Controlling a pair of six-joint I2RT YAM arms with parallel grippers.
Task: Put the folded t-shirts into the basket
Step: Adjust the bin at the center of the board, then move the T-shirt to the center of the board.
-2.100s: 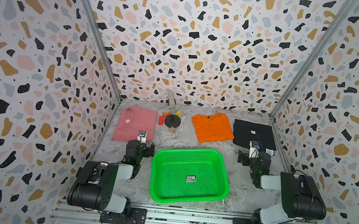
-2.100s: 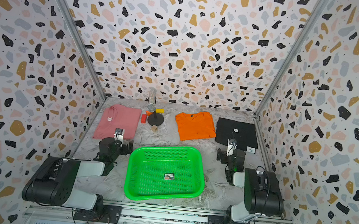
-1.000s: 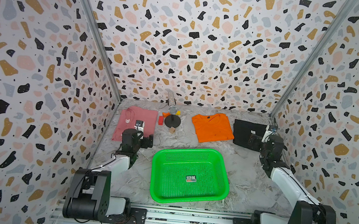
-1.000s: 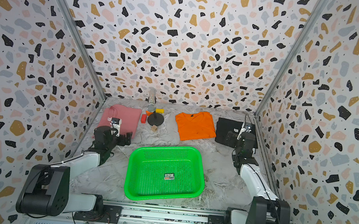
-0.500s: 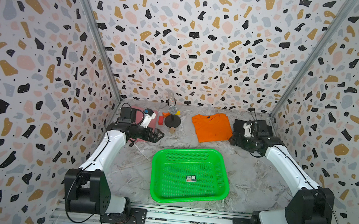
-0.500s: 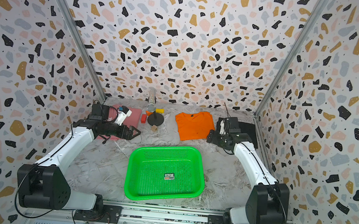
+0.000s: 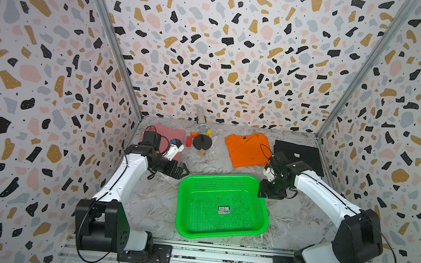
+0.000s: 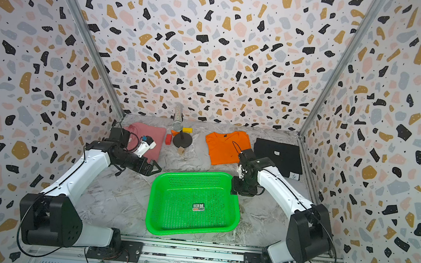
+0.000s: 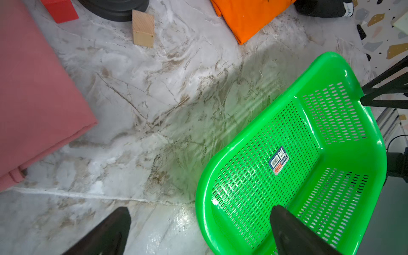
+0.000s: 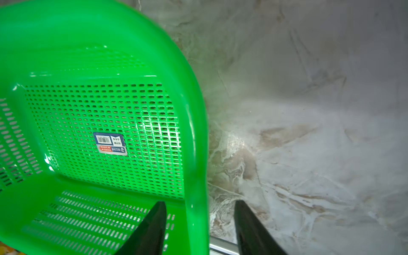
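The green basket point(image 7: 220, 176) point(image 8: 191, 174) stands empty at the front middle of the table. Along the back lie the folded t-shirts: pink point(image 7: 174, 133) point(image 9: 33, 99), orange point(image 7: 246, 149) point(image 9: 247, 15) and black point(image 7: 300, 155) point(image 9: 320, 8). My left gripper point(image 7: 182, 170) point(image 9: 199, 208) hangs open over the basket's far left corner, holding nothing. My right gripper point(image 7: 264, 193) point(image 10: 199, 202) straddles the basket's right rim point(image 10: 194, 132) near the far right corner. One finger is inside and one outside, with a gap on each side of the rim.
A stand with a round black base point(image 7: 202, 142) sits between the pink and orange shirts. A red block point(image 7: 189, 140) and a wooden block point(image 7: 202, 152) lie beside it. Patterned walls close in three sides. A metal rail point(image 7: 217, 255) runs along the front.
Both arms have swung from the shirts at the back down to the basket's far corners. The right jaws have narrowed around the rim. The left jaws stay wide.
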